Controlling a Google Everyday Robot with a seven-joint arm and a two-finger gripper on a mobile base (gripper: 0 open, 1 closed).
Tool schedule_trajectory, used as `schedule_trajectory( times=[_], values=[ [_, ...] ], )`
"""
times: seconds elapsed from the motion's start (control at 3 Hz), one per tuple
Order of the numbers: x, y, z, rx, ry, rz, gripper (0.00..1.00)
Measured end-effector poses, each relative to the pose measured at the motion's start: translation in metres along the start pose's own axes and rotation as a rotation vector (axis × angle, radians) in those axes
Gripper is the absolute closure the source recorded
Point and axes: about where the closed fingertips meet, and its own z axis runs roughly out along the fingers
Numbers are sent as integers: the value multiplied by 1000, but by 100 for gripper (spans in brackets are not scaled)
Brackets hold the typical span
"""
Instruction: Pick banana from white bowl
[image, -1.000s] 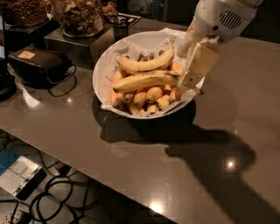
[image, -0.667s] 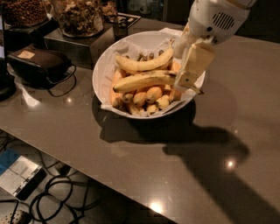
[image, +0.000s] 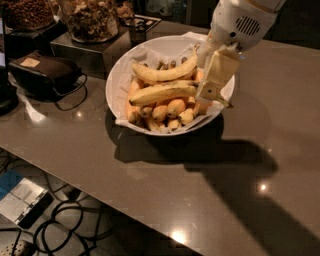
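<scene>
- Right, the hand (image: 209, 93) hangs low over the right side of the white bowl (image: 114, 70). Its pale tip is still above the fruit, just beside the right end of the banana (image: 160, 94). It is partly spread, not clenched or already gripping.
- The banana lies across the middle of the bowl, nearly straight. It rests on a heap of small stubby bananas (image: 172, 108), and the curved banana (image: 160, 75) presses against its upper side.
- So the step in hand, as I read it, is the grasp itself: getting a hold on that right end before any lift.
- To do it well, the hold should close around the long banana alone. The curved one lies so close that it could get pinched in too, and the stubby ones beneath could be dragged along.
- A grip near the end leaves a long lever, so I'd expect the fruit to droop or swing. A slow, straight lift looks wise, and a hold nearer the middle would be steadier if it can be reached.
- Ripe skin is soft, so the squeeze should be firm enough not to slip and gentle enough not to bruise.
- The crumpled paper (image: 150, 47) lining the bowl may snag on the way up, and the bowl itself could slide on the smooth tabletop (image: 200, 190).
</scene>
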Motion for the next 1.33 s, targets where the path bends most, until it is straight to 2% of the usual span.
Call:
schedule_trajectory(
  times=[1.33],
  values=[
    [3,-16,25,-18,70,59,31]
  ],
)
